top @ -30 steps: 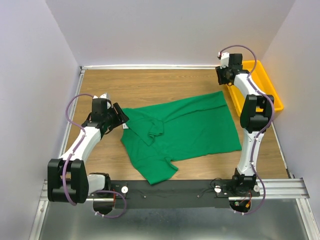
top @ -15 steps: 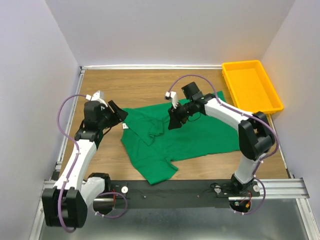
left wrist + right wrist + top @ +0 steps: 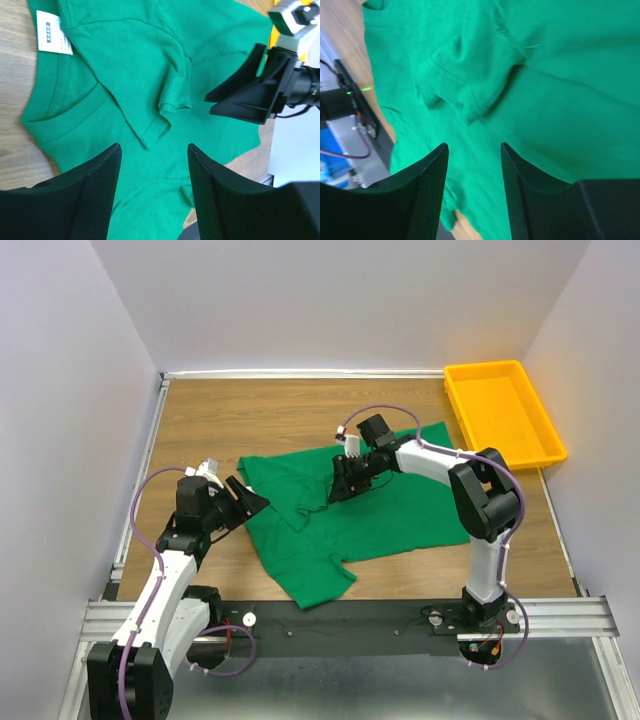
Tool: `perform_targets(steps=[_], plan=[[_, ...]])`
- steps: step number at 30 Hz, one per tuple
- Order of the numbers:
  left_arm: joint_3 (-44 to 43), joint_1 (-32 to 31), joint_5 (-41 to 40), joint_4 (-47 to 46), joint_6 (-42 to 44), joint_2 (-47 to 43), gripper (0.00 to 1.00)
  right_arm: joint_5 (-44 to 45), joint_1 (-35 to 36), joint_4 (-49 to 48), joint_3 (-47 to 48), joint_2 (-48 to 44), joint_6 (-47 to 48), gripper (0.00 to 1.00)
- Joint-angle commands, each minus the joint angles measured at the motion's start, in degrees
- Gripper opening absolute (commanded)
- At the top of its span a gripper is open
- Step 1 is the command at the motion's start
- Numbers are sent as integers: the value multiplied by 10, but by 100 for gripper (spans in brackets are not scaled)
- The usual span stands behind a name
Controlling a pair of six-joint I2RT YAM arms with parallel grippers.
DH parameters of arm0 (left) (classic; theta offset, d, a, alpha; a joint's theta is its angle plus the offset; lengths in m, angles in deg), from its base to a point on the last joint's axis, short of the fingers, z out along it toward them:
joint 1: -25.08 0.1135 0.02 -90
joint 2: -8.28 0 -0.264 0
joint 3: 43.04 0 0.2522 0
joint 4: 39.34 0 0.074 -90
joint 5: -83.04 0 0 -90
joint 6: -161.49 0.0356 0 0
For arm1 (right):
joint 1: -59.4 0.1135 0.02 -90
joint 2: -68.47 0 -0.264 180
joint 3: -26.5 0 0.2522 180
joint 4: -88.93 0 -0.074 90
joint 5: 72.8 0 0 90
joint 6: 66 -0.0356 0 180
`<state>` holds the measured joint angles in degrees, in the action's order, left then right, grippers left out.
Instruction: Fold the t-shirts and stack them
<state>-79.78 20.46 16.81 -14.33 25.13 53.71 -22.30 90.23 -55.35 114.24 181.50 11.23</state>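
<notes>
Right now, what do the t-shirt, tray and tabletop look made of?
t-shirt: soft knit cloth, likely cotton, matte; it wrinkles and shows stitched hems.
label: thin white printed tag, fabric or paper unclear.
tray: probably moulded plastic, smooth, uniform yellow, rounded rim.
table: wood-grain surface, possibly laminate, low sheen.

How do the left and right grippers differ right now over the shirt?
The left gripper sits at the shirt's left edge by the collar; the right gripper is over its middle, by the folded sleeve. The left points right, the right points left. Both are open and empty.
</notes>
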Motion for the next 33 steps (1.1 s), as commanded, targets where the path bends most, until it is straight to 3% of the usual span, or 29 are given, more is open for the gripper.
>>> perform_targets(steps=[1,18,21,28,33], plan=[[4,-4,25,-12,3,-7,63,-30,16,-27,4,27,-55,54],[-6,-5,29,-11,16,12,63,-46,37,-38,50,90,-96,45],[-7,-5,29,-12,16,13,63,-42,36,-39,51,93,-98,39],[-10,-8,36,-18,22,20,63,-26,36,-39,35,74,-87,6],[-16,-14,37,-19,30,32,63,-13,36,-38,14,39,-74,0]])
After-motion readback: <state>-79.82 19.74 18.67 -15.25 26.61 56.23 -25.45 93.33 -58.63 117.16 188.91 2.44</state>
